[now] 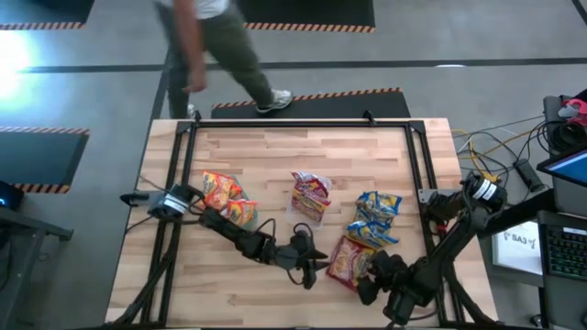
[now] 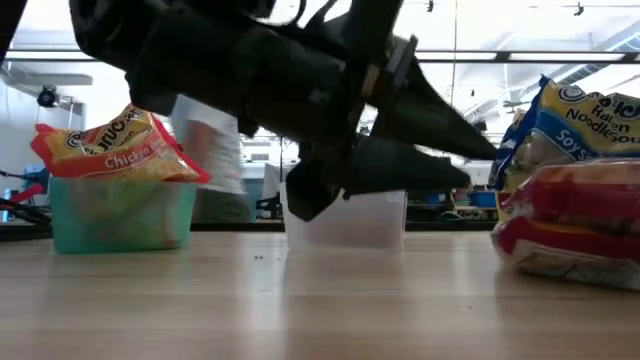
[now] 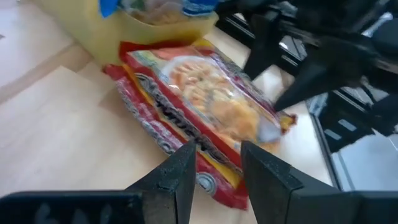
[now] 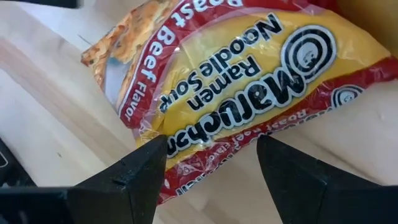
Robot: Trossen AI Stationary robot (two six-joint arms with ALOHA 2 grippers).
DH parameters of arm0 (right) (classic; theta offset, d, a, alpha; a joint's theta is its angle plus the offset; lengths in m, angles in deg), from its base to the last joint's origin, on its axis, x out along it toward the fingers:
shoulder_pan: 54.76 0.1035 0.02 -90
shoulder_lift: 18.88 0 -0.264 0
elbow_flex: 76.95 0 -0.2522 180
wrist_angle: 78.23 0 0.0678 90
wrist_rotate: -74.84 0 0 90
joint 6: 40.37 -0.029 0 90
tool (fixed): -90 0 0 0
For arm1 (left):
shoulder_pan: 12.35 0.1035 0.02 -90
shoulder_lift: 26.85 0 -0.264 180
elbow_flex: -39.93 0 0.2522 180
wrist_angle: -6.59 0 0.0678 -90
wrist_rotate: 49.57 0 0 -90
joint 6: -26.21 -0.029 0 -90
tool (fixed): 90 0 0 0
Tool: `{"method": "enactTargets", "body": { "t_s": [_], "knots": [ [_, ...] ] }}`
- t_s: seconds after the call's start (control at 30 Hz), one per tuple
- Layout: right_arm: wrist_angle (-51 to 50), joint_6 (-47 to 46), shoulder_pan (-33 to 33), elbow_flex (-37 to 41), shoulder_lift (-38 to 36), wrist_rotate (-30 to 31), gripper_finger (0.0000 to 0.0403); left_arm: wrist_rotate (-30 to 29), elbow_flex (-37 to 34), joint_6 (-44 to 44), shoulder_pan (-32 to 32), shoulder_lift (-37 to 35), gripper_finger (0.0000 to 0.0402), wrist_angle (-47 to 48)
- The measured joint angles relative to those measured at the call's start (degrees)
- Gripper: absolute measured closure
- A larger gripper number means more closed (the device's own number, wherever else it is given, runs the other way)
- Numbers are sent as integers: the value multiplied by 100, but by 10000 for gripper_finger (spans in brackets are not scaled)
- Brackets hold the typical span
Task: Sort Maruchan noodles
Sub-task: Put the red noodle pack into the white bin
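**Two arms close in on the red packet**

From the high view, the red noodle packet [image 1: 351, 261] lies flat on the desk [image 1: 275, 151] in the lower right of the frame. Its long side runs from upper left to lower right. The left gripper [image 1: 316, 266] sits just to the left of it. The right gripper [image 1: 371, 275] sits at its lower right edge, and looks a little closer. Orange packets [image 1: 227, 197] fill a bin on the left, red packets [image 1: 310, 192] stand in the middle bin, and blue packets [image 1: 376, 215] sit on the right.

From the low view, the red packet [image 2: 570, 225] shows at the right edge, lying on the desk. A dark arm [image 2: 300, 80] fills the top middle. The green bin [image 2: 120, 215] stands on the left and the clear bin [image 2: 350, 220] is in the middle.

In the left wrist view, the left arm's fingers [image 3: 180, 177] stand a little apart with nothing between them. The packet [image 3: 211, 106] lies just ahead, its near end at the tips.

In the right wrist view, the right arm's fingers [image 4: 140, 171] stand wide apart. The packet [image 4: 249, 68] lies right ahead, and its edge reaches into the gap. It is not yet squeezed. The right arm seems best placed to grab it.
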Motion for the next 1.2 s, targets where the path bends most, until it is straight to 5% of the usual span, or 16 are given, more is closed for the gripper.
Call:
{"method": "enactTargets", "body": {
  "t_s": [0.6,0.97,1.2],
  "knots": [
    [875,1631,-453,0,0,199,165,-1,0,405,144,91,292,-15],
    [935,-324,-238,0,0,96,165,141,-1,388,144,91,292,-10],
    [935,-643,-441,15,106,144,165,164,0,386,144,91,292,-12]
  ]
}}
